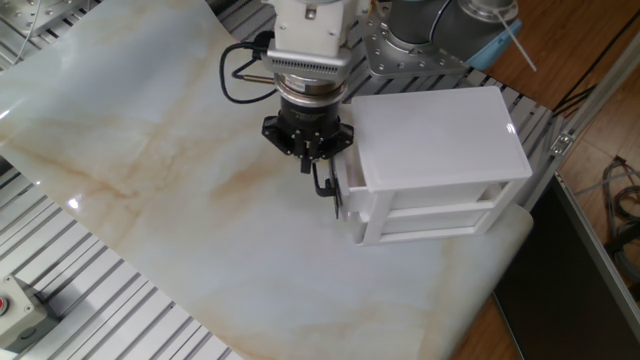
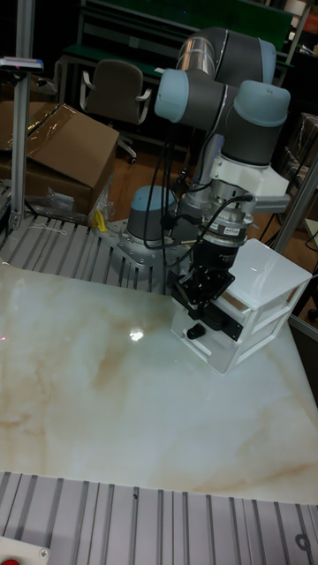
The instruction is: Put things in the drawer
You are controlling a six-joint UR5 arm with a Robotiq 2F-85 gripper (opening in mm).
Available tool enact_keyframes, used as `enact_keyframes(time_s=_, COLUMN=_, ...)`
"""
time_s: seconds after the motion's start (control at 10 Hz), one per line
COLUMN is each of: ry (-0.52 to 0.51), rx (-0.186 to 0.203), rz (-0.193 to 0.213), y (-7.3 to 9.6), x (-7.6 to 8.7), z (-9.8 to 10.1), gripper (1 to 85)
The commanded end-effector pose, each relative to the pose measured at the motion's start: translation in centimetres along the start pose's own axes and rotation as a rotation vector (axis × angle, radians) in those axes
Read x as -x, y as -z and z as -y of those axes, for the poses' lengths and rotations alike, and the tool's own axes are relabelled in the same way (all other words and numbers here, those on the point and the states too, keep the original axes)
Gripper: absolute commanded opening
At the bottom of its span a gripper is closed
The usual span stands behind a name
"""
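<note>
One cube is the thing to be stowed, and neither view shows it: not on the marble table [image 1: 150, 170], not in the gripper [image 1: 322, 183]. Whether it lies inside the drawer [image 1: 348, 178] cannot be told, since the arm hides what little opening there is.

The drawer still stands a little way open, only a thin strip of it showing ahead of the cabinet top. Its black handle [image 1: 335, 198] runs down the front, and the gripper hangs right at the handle's upper end. In the tall view the gripper [image 2: 208, 297] sits against the drawer front [image 2: 212, 328], with the cabinet [image 2: 269, 287] just behind. The fingers look drawn close together at the bar, but whether they are clamped on it or merely pressing cannot be told.

Judging by this, the step in hand is moving the drawer by its handle, most likely closing it, with the task near its end if the cube is inside.

Risks from here:
- The cabinet is light and stands near the table's edge; a push not in line with the drawer's travel could slide or twist it.
- If the fingers hold the bar and the arm lifts away without letting go, the drawer would be dragged out or the cabinet tipped.
- A skewed drawer could jam short of shut.
</note>
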State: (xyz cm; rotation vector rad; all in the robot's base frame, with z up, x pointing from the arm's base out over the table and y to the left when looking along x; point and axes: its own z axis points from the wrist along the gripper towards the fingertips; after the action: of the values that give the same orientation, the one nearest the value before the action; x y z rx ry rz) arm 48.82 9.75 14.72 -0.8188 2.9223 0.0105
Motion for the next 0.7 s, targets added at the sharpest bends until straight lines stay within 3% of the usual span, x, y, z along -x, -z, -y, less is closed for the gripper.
enact_keyframes(time_s=0.0, ry=-0.027, rx=0.006, rz=0.004, y=0.0, x=-0.2, z=-0.9, gripper=1.0)
enact_keyframes(time_s=0.6, ry=-0.068, rx=0.004, rz=-0.018, y=0.4, x=-0.6, z=-2.4, gripper=1.0)
